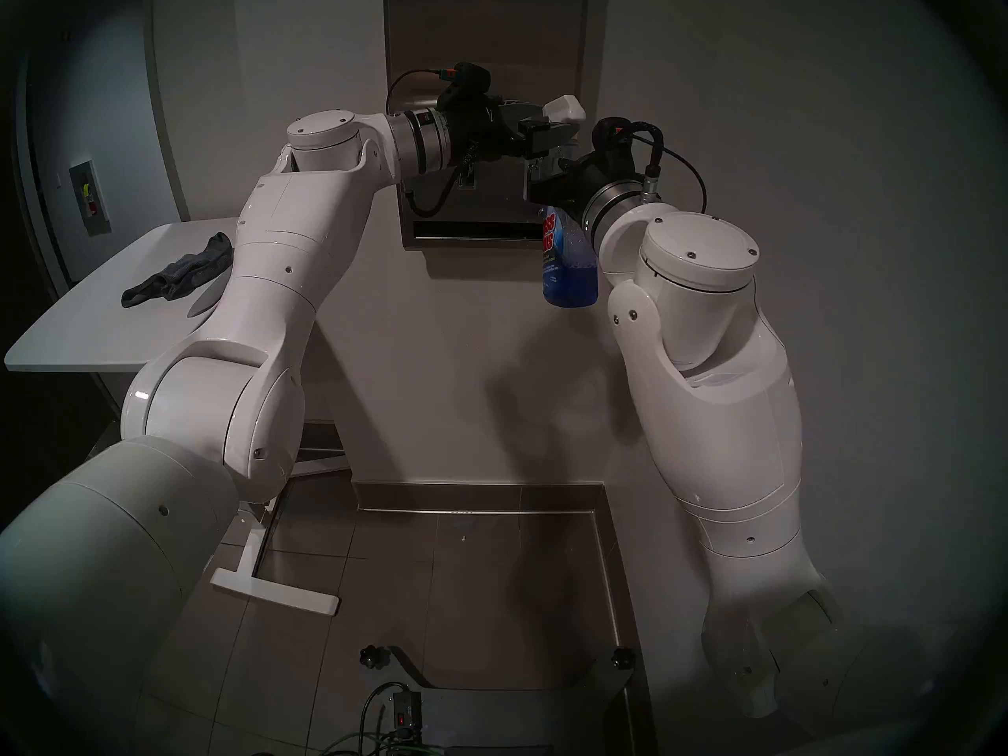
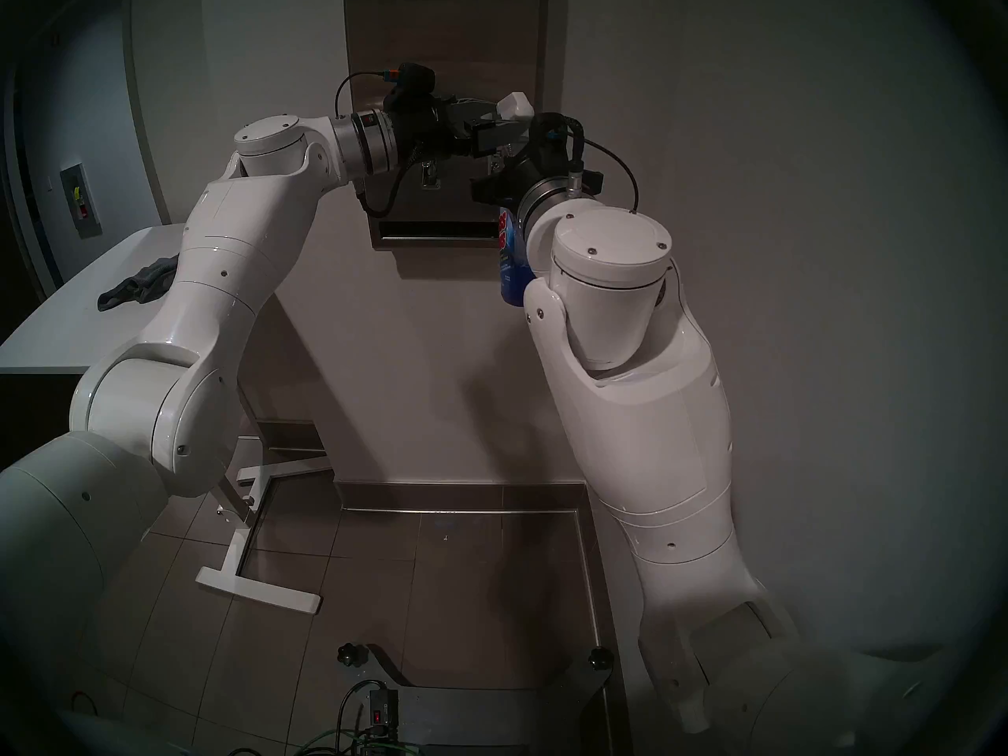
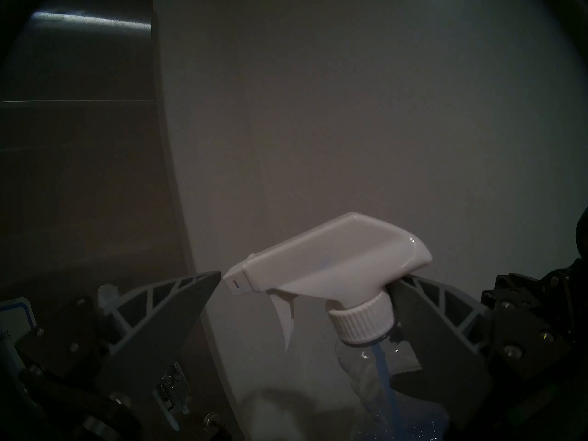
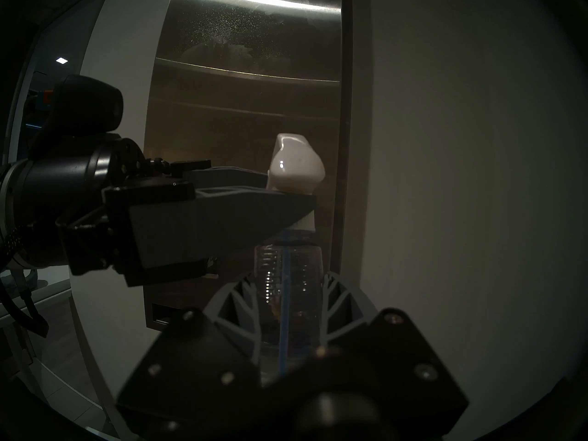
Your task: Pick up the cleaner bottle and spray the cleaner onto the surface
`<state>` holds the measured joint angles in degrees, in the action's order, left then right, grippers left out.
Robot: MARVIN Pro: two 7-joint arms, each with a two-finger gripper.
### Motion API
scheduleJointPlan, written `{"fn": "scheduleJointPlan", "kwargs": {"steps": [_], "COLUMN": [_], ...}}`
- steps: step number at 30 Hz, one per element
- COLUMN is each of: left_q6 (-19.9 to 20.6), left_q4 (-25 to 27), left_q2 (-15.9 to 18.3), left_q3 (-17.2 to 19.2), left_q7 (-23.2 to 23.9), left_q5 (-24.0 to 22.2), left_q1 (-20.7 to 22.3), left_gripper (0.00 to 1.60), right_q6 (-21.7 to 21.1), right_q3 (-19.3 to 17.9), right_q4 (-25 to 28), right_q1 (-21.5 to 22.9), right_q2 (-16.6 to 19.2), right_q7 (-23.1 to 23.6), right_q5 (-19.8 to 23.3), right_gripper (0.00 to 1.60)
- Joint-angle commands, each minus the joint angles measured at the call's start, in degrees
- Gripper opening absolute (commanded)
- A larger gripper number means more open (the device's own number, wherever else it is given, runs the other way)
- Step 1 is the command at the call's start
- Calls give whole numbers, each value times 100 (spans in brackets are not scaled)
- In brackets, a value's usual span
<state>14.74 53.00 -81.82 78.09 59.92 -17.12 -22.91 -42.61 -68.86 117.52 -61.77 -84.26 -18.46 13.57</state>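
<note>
The cleaner bottle (image 1: 570, 269) hangs upright in front of the wall, its blue cleaner (image 1: 573, 288) in the lower part. My right gripper (image 1: 545, 185) is shut on its clear neck (image 4: 288, 284). The white trigger head (image 3: 334, 265) points toward the surface, a brushed steel panel (image 1: 485, 40). My left gripper (image 1: 551, 133) is open around that head: one finger (image 3: 178, 306) stands just off the nozzle, the other (image 3: 429, 313) behind the ribbed collar. The right wrist view shows whitish specks and smears (image 4: 222, 39) high on the panel (image 4: 248, 112).
A white table (image 1: 82, 324) stands at the left with a dark grey cloth (image 1: 180, 275) on it, under my left arm. The panel's bottom slot (image 1: 469, 231) is level with the bottle's shoulder. White wall (image 1: 763, 111) lies to the right of the panel.
</note>
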Motion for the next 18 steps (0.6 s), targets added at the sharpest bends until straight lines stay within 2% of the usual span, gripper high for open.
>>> {"fn": "scheduleJointPlan", "kwargs": {"steps": [1, 9, 18], "left_q6": [208, 747, 1168], "left_q4": [-24, -126, -154], "left_q2": [31, -61, -157], "left_q3": [108, 129, 157], "left_q7": [-10, -155, -235], "left_q5": [-78, -161, -253], "left_q1": [282, 298, 282], "left_gripper": [160, 160, 160], "right_q6": [203, 201, 200], "right_q3": [-81, -81, -80], "right_q4": [336, 335, 330], "right_q1": [317, 317, 319], "right_q2": [-5, -6, -9], "right_q7": [-26, -26, -32], "right_q5": [-96, -96, -95], "right_gripper": [0, 0, 0]}}
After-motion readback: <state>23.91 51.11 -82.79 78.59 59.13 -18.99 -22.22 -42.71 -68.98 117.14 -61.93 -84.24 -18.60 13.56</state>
